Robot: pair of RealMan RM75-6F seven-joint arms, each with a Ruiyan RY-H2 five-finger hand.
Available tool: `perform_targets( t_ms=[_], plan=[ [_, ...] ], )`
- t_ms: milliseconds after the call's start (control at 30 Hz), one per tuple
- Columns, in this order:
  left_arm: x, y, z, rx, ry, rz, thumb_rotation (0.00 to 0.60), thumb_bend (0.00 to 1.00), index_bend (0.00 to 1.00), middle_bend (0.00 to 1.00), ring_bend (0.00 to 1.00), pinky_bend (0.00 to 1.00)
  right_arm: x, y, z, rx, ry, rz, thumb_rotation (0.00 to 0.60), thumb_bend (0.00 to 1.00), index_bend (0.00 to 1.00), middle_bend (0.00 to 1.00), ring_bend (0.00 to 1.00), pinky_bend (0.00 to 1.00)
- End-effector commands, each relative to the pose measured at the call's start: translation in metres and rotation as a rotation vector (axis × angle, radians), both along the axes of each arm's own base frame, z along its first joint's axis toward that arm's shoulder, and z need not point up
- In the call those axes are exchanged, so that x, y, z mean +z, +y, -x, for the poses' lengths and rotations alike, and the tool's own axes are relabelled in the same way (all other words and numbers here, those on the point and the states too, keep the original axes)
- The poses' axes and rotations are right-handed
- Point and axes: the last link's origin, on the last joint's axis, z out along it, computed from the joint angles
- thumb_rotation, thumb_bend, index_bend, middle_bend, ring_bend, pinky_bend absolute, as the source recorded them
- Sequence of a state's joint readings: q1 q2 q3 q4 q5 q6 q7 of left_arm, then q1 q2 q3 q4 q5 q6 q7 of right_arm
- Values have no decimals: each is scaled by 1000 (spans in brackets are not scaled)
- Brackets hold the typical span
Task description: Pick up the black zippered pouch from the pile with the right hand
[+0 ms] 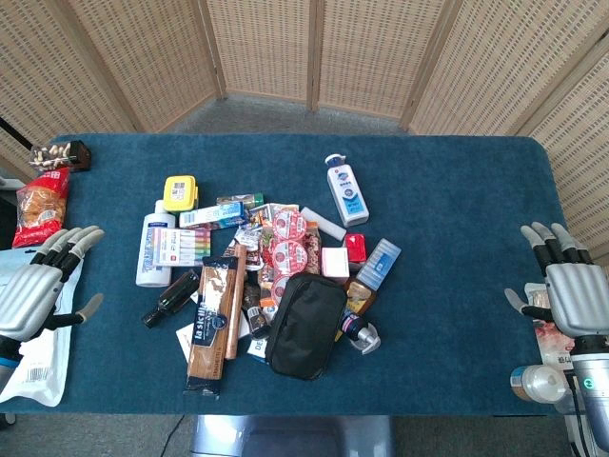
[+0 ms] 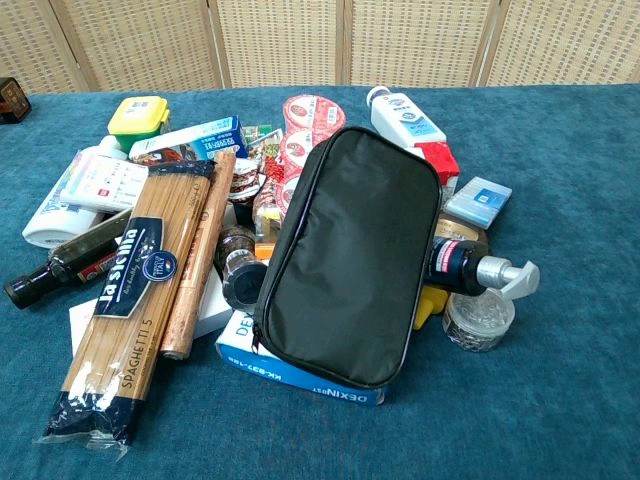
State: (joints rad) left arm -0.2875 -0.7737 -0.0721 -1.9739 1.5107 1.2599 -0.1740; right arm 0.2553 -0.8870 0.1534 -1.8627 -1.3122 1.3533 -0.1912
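Closest to my chest camera is the spaghetti packet (image 2: 125,310), and just beside it the black zippered pouch (image 2: 352,252) sits on top of the pile, its near end lying over a blue-and-white box (image 2: 300,372). My right hand (image 1: 571,286) hovers at the table's right edge with fingers spread and nothing in it, so the pouch is well off toward my left from there. My left hand (image 1: 38,286) is likewise spread and empty at the opposite edge, the pile between the two.
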Motion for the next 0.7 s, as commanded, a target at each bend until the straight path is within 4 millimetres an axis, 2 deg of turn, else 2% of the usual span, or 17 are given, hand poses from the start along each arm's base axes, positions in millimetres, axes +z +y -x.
perform_targets(
  t_ms=[33, 333, 700],
  plan=[
    [-2, 2, 0, -9, -1, 8, 600, 419, 0, 0, 0, 0, 1, 3, -2, 0, -3, 6, 491, 271, 0, 73, 38, 176],
    [-2, 7, 1, -24, -43, 22, 600, 420, 0, 0, 0, 0, -3, 7, -9, 1, -66, -55, 490, 270, 0, 74, 38, 176],
    [-6, -6, 16, 30, 1, 81, 600, 419, 0, 0, 0, 0, -3, 9, -19, -1, -148, -169, 491, 268, 0, 67, 38, 176]
  ],
)
